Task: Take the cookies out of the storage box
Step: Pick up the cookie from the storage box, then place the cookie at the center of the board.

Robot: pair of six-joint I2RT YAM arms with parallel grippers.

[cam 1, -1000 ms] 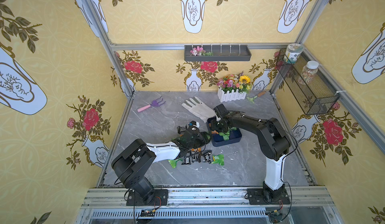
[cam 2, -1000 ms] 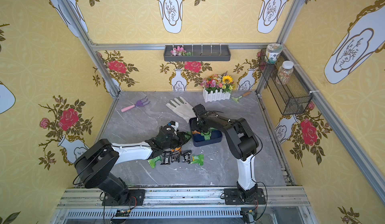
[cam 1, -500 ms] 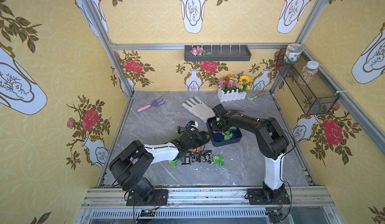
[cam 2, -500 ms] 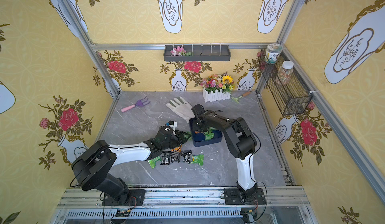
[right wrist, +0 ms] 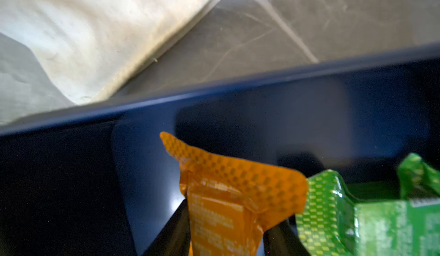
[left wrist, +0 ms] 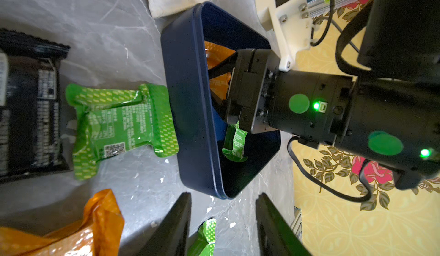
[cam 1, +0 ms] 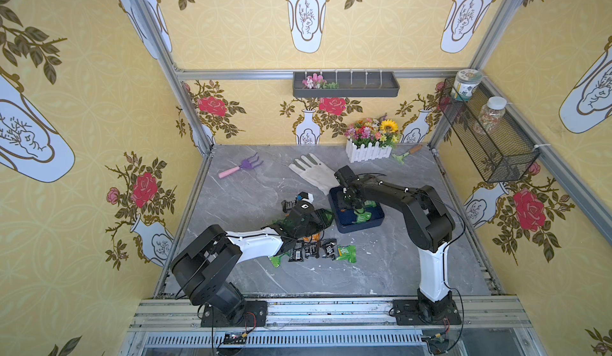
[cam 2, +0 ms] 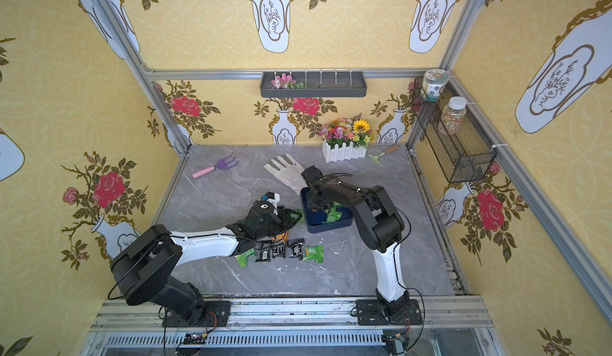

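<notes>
A grey marble-patterned desk (cam 1: 251,192), walled in by yellow floral panels, is seen crowded at its middle, while its right side and front strip are bare. At the back edge stands a white picket-fence planter of mixed flowers (cam 1: 368,153), well apart from the work. A white fabric glove (cam 1: 313,172) is laid flat between planter and middle, its cuff just beside the far corner of the shallow navy-blue storage box (cam 1: 359,227); whether they touch cannot be told. A purple hand rake with a pink handle (cam 1: 241,167) is set alone in the open far-left stretch.

The cookies, crinkly foil packets, are found in two places. Several green packets (cam 1: 362,217) are seen inside the box. A row of black packets (cam 1: 311,251), ended by one more green packet (cam 1: 346,252), is spread on the desk just in front of it, partly covered by the left arm.

Inside the box, the right claw (right wrist: 228,219) is closed on an orange foil packet (right wrist: 221,195), held upright near the far wall. The left claw (left wrist: 223,195) is held beside the box, on the side facing its own arm, jaws apart. Only a green packet's corner (left wrist: 204,231) is seen between them, unclamped.
</notes>
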